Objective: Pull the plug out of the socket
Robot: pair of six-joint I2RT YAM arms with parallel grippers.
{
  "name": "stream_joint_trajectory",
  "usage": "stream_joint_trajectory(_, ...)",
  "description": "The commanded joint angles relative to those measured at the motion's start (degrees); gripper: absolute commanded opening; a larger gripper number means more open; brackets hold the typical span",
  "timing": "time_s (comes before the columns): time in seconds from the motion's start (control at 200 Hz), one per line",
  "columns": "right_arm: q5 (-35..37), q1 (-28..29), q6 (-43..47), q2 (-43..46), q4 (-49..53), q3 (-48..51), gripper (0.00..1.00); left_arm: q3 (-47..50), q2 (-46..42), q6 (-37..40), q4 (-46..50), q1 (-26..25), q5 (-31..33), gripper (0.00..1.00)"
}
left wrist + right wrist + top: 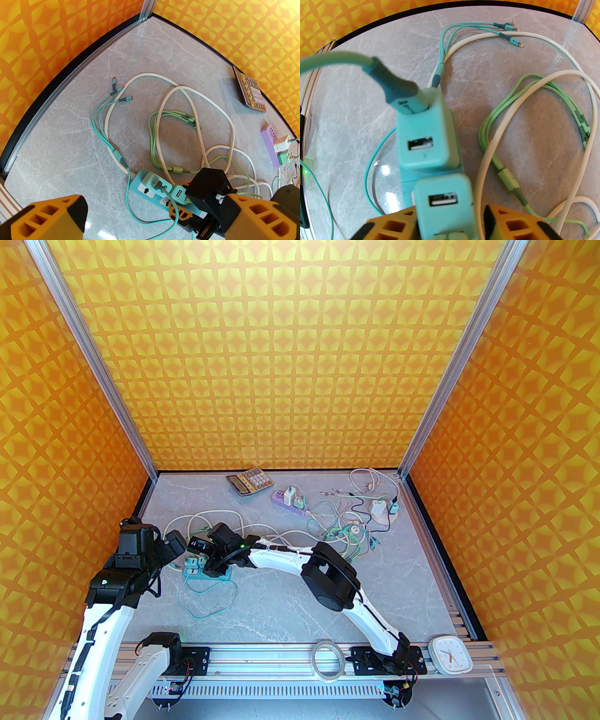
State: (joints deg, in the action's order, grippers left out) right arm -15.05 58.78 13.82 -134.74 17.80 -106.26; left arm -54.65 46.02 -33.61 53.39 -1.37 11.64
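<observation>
Power strip (pixel 137 182): lies flat at the near left of the surface (pixel 290 610), so its plugs stand upright for a straight pull.
Charger plug (pixel 445 201): seated in the strip, between the right jaws.
Right jaws: half closed astride the plug, touching on one side, with a slim gap on the other.
Left jaws: spread wide, empty, beside the strip, probably to steady it.

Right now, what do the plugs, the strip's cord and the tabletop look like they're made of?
Plugs: probably hard moulded plastic, teal, satin; rounded corners, soft sheen.
Cord: likely a rubbery PVC jacket, cream, smooth; it lies in loose loops.
Tabletop: grey with white veins, glossy, mirroring lights; real stone or printed laminate, I cannot tell.
</observation>
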Motion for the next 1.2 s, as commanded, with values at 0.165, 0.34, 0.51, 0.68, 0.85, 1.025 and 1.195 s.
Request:
stream_joint_trajectory(0.165,-1.6,0.1,1.2,-0.7,-2.3,-1.2,0.45,-0.3,0.1,1.2,0.5,0.5,-0.4,0.99)
stream_joint_trajectory(0.34,-2.0,0.0,1.2,-0.8,-3.6,-1.1,0.35,-0.6,-0.3,0.9,0.8,0.5,-0.1,0.99)
stream_joint_trajectory(0.51,-1.9,0.0,1.1,-0.4,-4.1,-0.9,0.18,-0.7,-2.0,-0.1,1.5,0.6,3.1,0.99)
stream_joint_trajectory(0.68,-0.6,0.1,0.4,2.1,-6.8,1.8,0.17,-0.6,-2.3,-0.1,1.4,0.6,3.1,0.99)
stream_joint_trajectory(0.85,1.5,0.1,-0.2,5.7,-9.9,5.2,0.11,-0.6,-2.3,-0.4,1.4,0.6,3.1,0.99)
stream_joint_trajectory(1.025,4.5,-0.1,-0.8,8.7,-12.7,8.7,0.08,-0.2,-1.9,-0.2,1.0,0.6,3.0,0.99)
stream_joint_trajectory(1.195,4.0,-1.2,-3.0,9.9,-14.3,10.3,0.08,-0.3,-1.5,0.0,0.9,0.7,2.8,0.99)
